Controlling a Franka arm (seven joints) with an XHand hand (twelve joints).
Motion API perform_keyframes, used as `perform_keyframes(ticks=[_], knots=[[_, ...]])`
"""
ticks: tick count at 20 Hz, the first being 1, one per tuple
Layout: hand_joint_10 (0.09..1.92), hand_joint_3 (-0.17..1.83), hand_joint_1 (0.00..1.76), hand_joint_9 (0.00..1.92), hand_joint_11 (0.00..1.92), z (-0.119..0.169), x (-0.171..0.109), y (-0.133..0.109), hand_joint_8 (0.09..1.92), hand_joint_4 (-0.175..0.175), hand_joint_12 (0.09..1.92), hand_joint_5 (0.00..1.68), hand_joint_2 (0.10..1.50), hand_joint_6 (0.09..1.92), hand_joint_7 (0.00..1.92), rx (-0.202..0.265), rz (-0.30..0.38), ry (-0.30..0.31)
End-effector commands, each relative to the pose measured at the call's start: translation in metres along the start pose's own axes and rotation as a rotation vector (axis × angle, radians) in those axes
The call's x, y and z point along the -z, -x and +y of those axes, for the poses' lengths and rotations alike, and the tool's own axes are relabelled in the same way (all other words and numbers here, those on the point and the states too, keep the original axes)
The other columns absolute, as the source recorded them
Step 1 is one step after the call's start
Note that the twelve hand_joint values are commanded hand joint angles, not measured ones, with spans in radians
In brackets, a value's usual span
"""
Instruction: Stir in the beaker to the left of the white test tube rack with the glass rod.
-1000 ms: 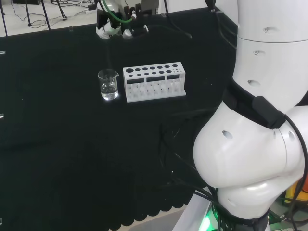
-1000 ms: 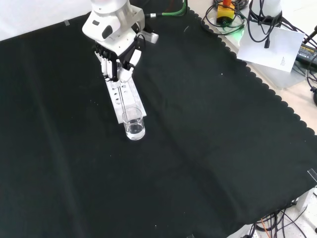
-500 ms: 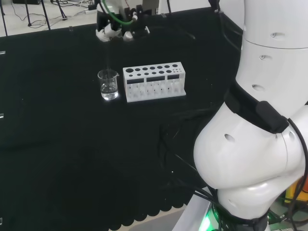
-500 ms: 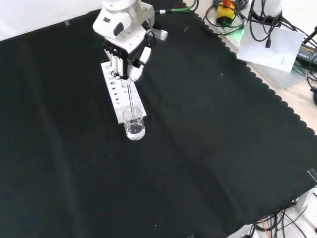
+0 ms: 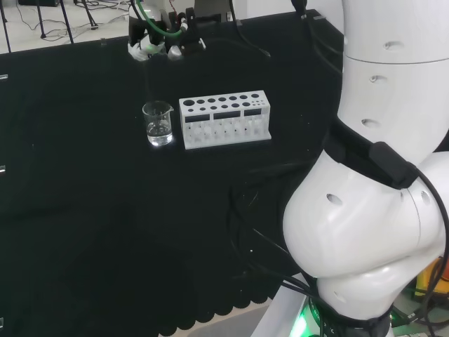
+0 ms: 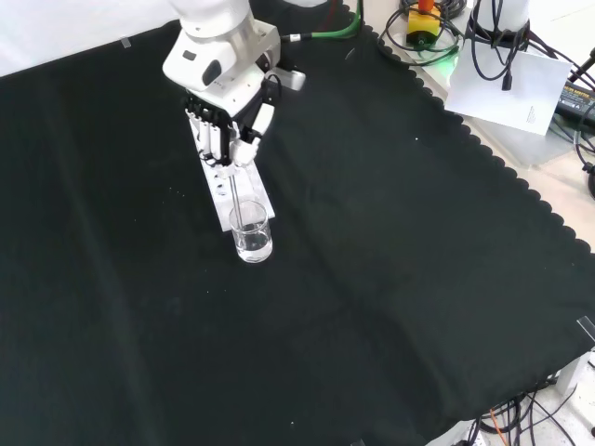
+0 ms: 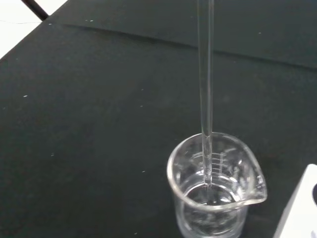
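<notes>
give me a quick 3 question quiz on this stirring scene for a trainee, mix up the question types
1. True or false: the lower end of the glass rod is inside the beaker.
2. Multiple choice: in the head view, where does the beaker stand relative to the white rack? A. to its right B. to its left C. on top of it
3. Short answer: what is the hand holding?

Key
1. True; the wrist view shows the rod running down past the rim to the clear liquid.
2. B
3. The glass rod, pinched at its upper end above the beaker.
</notes>
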State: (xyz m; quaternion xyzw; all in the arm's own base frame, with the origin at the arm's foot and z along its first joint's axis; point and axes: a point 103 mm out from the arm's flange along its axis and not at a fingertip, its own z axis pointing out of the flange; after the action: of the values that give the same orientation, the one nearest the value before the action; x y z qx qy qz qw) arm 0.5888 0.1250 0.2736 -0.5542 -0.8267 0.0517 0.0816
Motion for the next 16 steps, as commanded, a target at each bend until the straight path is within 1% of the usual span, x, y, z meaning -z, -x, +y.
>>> perform_keyframes(ticks=[1, 3, 5, 6, 9, 12, 16], knots=[[0.94, -0.17, 1.31, 1.53, 1.64, -0.013, -0.004, 0.030, 1.06, -0.175, 0.48, 1.30, 1.11, 0.16, 1.15, -0.049, -0.011, -0.013], [0.94, -0.17, 1.31, 1.53, 1.64, -0.020, -0.004, 0.032, 1.06, -0.175, 0.48, 1.30, 1.11, 0.16, 1.15, -0.055, -0.015, -0.013], [0.94, -0.17, 1.31, 1.53, 1.64, -0.027, -0.004, 0.029, 1.06, -0.175, 0.48, 1.30, 1.11, 0.16, 1.15, -0.057, -0.018, -0.013], [0.94, -0.17, 1.31, 1.53, 1.64, -0.033, -0.003, 0.023, 1.06, -0.175, 0.48, 1.30, 1.11, 0.16, 1.15, -0.051, -0.017, -0.008], [0.94, -0.17, 1.31, 1.53, 1.64, -0.039, -0.003, 0.010, 1.06, -0.175, 0.48, 1.30, 1.11, 0.16, 1.15, -0.034, -0.015, -0.001], [0.94, -0.17, 1.31, 1.53, 1.64, -0.038, -0.005, -0.001, 1.06, -0.175, 0.48, 1.30, 1.11, 0.16, 1.15, -0.013, -0.014, -0.002], [0.94, -0.17, 1.31, 1.53, 1.64, -0.028, -0.004, -0.013, 1.06, -0.175, 0.48, 1.30, 1.11, 0.15, 1.15, 0.015, -0.005, -0.001]])
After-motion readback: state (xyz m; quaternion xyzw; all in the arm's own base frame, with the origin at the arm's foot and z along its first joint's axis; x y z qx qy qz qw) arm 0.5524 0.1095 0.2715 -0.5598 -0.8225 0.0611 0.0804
